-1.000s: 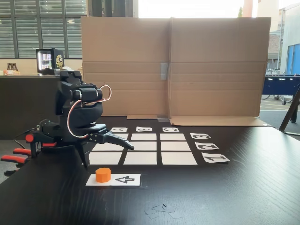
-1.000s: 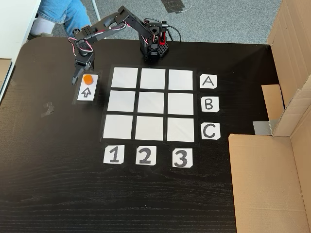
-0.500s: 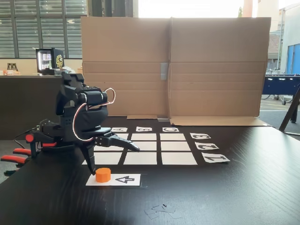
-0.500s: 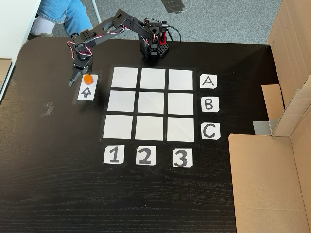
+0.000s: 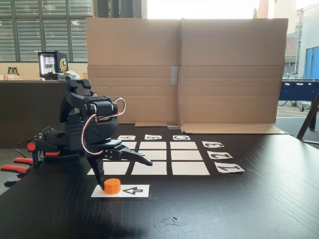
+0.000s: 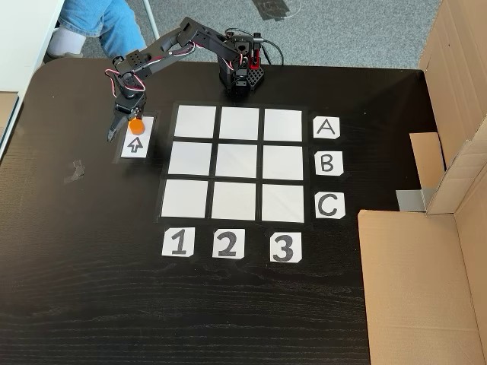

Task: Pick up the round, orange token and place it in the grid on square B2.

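Observation:
The orange token (image 5: 112, 186) (image 6: 135, 125) sits on the end of a white strip with a black arrow (image 5: 132, 190) (image 6: 135, 145), beside the grid (image 5: 189, 168) (image 6: 285, 202). Square B2 (image 5: 159, 154) (image 6: 239, 161) is a bare white cell. In both fixed views my gripper (image 5: 123, 171) (image 6: 125, 128) is low over the token and open. One finger (image 5: 99, 178) points down just left of the token. The other finger (image 5: 142, 160) reaches out to the right above it. The left finger's tip touches the token.
A tall cardboard wall (image 5: 199, 69) (image 6: 426, 289) stands past the grid's letter cards. The arm's base (image 6: 242, 76) is at the table edge, with orange-handled clamps (image 5: 15, 167) beside it. Tape scraps (image 5: 172, 222) lie on the black table. A person's legs (image 6: 99, 19) show beyond the table.
The gripper has moved only slightly, staying low by the token. The token has been nudged slightly toward the arrow.

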Controlling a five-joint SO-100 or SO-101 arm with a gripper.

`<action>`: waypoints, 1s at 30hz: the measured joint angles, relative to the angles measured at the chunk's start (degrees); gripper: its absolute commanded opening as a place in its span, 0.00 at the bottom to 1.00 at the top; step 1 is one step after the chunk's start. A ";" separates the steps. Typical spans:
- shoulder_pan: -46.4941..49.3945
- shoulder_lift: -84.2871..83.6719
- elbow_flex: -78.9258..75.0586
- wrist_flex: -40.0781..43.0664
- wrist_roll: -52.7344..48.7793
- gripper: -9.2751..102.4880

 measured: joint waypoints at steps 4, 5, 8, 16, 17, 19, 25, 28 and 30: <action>-0.70 0.09 1.76 -2.72 0.00 0.11; -0.79 0.35 2.81 -3.78 -0.35 0.09; -0.79 0.62 3.96 -5.54 -0.97 0.08; -0.79 0.97 4.39 -8.00 -1.67 0.08; -0.79 1.23 4.66 -8.09 -1.67 0.08; -0.79 1.67 5.19 -8.44 -1.67 0.08; -0.70 8.09 12.57 -11.51 -1.67 0.08; 0.62 14.59 16.70 -13.62 -1.67 0.08; 1.49 19.34 19.25 -14.77 -1.67 0.08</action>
